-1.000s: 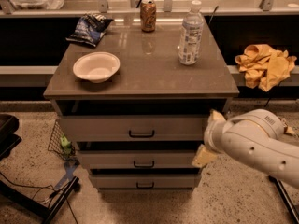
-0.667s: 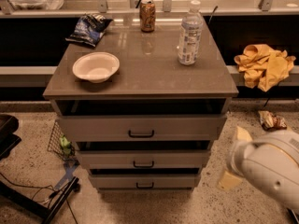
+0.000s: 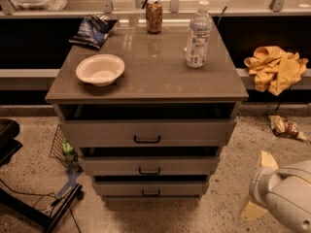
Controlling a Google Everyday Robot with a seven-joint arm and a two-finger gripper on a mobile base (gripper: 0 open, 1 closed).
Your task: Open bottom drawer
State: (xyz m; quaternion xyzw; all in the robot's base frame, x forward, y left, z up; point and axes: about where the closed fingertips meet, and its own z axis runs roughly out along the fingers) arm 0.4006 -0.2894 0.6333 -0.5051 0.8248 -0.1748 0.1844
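Bottom drawer (image 3: 150,188): lowest of three fronts under front edge of surface (image 3: 146,76), just above floor. Likely rigid, sliding on runners, moderate weight. Flat front gives no purchase, so take hold at small black bar handle (image 3: 150,192), centre of front. Long axis left-right, parallel to front edge. Front faces camera, so pull goes that way. Pincer (image 3: 257,188) low, beyond front right corner, well apart from handle. Open or closed: cannot tell.

bottom drawer (image 3: 121,189) grey-beige, handle (image 3: 151,193) black | gripper (image 3: 257,186) lower right, cream | bowl (image 3: 100,70) white
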